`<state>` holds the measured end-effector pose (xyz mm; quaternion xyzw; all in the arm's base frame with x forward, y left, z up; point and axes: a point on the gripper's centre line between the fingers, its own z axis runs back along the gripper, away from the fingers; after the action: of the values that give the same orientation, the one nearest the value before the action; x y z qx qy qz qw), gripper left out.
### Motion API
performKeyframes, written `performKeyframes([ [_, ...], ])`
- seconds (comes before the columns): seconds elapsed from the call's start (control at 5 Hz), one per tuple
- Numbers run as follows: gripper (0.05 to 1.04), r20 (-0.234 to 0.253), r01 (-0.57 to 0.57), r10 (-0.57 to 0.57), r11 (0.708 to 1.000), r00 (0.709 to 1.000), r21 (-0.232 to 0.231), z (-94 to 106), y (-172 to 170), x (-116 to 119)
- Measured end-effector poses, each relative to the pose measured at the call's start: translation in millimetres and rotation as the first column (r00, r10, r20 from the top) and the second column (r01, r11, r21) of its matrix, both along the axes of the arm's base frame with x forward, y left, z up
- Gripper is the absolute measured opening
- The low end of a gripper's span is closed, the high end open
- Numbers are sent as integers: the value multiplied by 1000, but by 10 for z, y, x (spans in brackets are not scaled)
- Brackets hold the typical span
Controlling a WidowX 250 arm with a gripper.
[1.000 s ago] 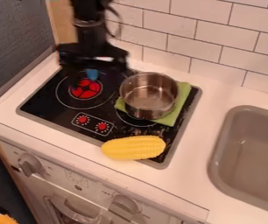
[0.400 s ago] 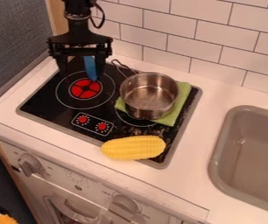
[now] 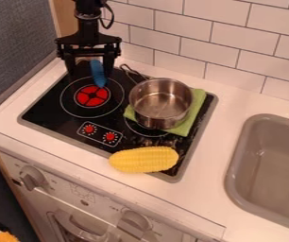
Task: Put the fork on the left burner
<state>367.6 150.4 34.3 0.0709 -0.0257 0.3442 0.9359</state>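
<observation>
Hanging released, the end effector (image 3: 89, 73) flanks the blue fork (image 3: 98, 74), whose tip overlaps the printed left burner (image 3: 91, 96).

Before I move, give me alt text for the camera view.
Black gripper, fingers apart, behind the left burner, blue fork between them, reaching toward the burner's red centre. Metal pot on green cloth to its right; yellow corn over the stove's front edge; sink far right.

The pincer (image 3: 89, 73) has pulled back from its lower spot. A longer stretch of the blue fork (image 3: 98, 74) now shows between its spread fingers, and the pot's wire handle (image 3: 131, 71), partly hidden before, is exposed beside the pincer.
</observation>
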Motion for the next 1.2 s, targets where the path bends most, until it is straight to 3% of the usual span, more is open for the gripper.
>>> performKeyframes([
  [0.4,966,10,-67,66,998,998,10,-119,67,165],
  [0.6,804,33,-98,97,995,995,19,-126,60,199],
  [0.8,506,28,-97,96,995,995,35,-166,-23,200],
  [1.0,409,23,-82,81,996,996,34,-206,-96,155],
  [1.2,409,21,-54,54,998,998,26,-192,-150,83],
])
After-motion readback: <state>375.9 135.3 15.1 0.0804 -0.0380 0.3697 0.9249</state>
